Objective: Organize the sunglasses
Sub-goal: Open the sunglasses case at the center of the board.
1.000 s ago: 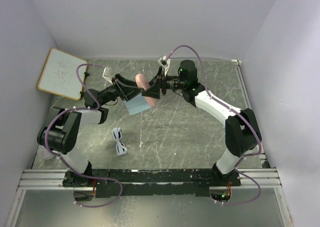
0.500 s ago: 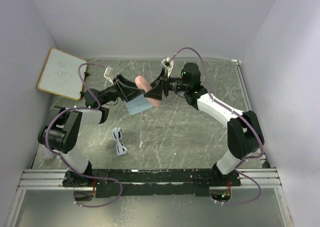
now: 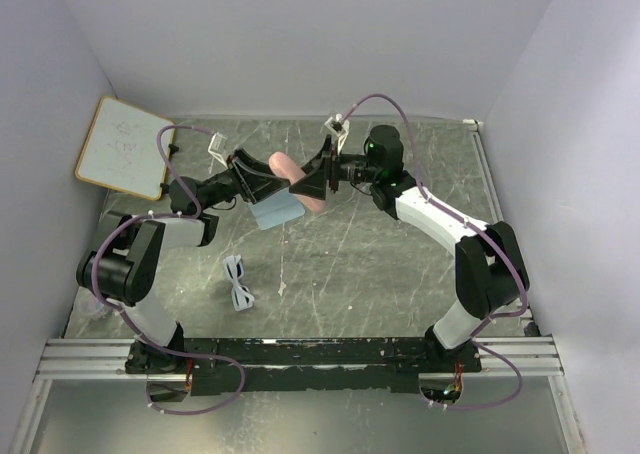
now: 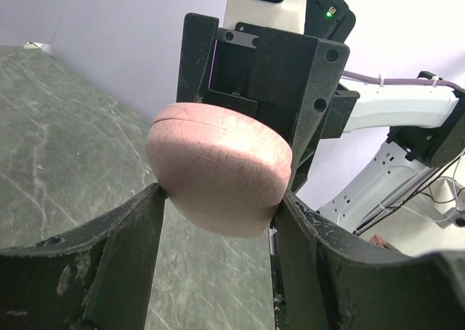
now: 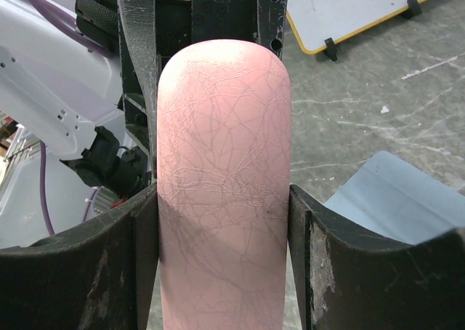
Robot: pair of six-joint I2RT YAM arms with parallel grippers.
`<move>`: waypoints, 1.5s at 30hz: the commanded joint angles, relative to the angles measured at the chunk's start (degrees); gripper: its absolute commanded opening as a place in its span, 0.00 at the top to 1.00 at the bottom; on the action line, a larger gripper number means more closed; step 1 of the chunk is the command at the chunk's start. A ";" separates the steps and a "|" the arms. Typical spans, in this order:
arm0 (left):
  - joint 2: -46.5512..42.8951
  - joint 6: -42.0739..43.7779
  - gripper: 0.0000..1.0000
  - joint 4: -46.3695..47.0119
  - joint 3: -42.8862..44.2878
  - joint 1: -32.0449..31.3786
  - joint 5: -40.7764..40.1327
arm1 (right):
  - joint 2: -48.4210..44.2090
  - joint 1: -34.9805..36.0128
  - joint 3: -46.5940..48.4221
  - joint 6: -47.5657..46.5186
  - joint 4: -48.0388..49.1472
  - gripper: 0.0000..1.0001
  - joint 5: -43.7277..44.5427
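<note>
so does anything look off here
Nothing spilled or broken. Oddest: both the left gripper and right gripper clamp the pink case in mid-air, while the sunglasses lie alone on the table near the left arm.

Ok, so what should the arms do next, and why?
Probably ease the case open: the left gripper and right gripper both clamp it, closed, above the table, and the sunglasses lie outside it on the table.

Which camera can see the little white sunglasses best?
The top camera. It shows the sunglasses lying flat on the table, on the left side, with nothing covering them. The two wrist cameras don't show the sunglasses at all. Each one shows the pink case right in front of it.
</note>
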 commanded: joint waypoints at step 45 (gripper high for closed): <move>-2.67 8.63 0.33 7.68 -1.65 1.57 1.43 | -0.90 -2.36 -0.34 20.71 26.21 1.00 -8.54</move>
